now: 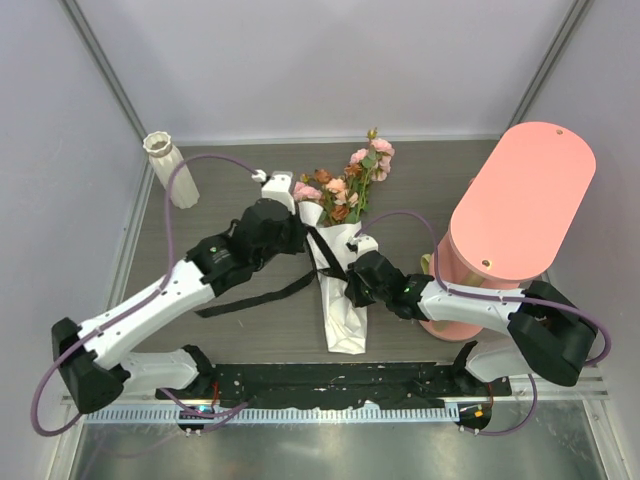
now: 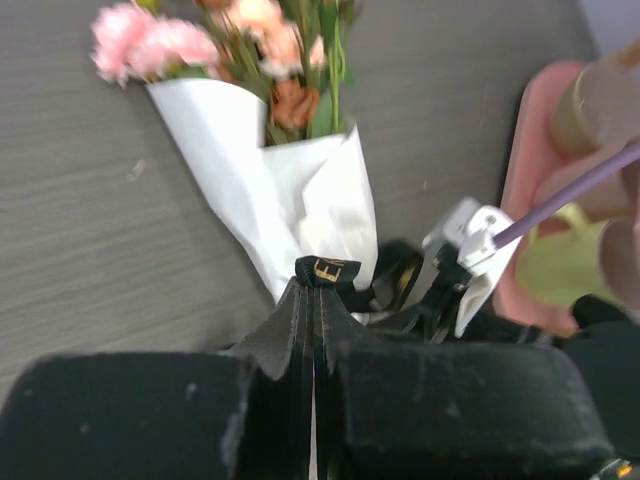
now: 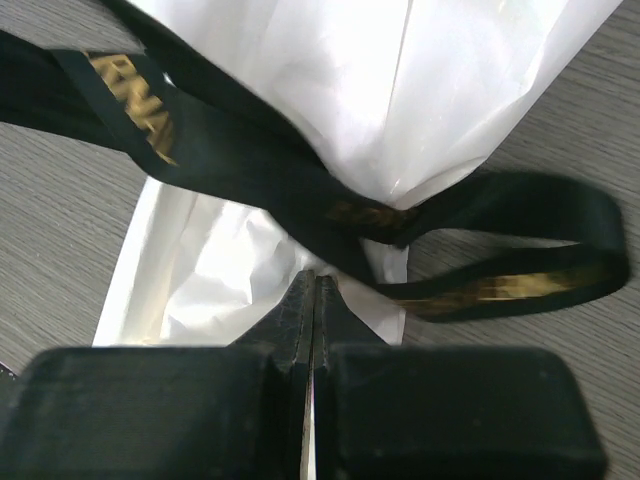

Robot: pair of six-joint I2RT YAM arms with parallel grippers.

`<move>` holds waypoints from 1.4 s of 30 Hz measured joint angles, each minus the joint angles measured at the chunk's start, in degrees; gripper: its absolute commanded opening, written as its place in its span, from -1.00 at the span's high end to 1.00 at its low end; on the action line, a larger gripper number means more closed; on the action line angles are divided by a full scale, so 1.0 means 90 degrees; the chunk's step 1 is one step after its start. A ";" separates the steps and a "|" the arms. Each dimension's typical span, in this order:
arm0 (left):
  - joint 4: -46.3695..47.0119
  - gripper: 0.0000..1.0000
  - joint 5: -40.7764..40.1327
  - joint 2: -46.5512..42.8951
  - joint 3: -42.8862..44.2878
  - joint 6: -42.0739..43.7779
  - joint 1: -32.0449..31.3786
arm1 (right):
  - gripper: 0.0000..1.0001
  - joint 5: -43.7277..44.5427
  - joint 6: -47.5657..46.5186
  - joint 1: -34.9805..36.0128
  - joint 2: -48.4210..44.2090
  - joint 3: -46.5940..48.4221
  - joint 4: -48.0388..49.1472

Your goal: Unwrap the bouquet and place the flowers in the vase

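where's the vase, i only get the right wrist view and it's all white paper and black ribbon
observer: the vase stands upright at the far left corner of the table, well apart from the bouquet.
operator: what's the left claw doing
observer: the left claw is shut on the black ribbon, well above the table.
operator: flowers out yet
observer: no, the flowers are in the paper, heads poking out of its far end.

Illegible gold lettering on black ribbon [image 3: 230, 160]
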 measured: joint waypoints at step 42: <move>0.2630 0.99 -0.5168 0.1331 0.8029 0.9653 -0.0129 | 0.99 0.0039 -0.0192 0.0000 0.0250 0.0408 -0.0359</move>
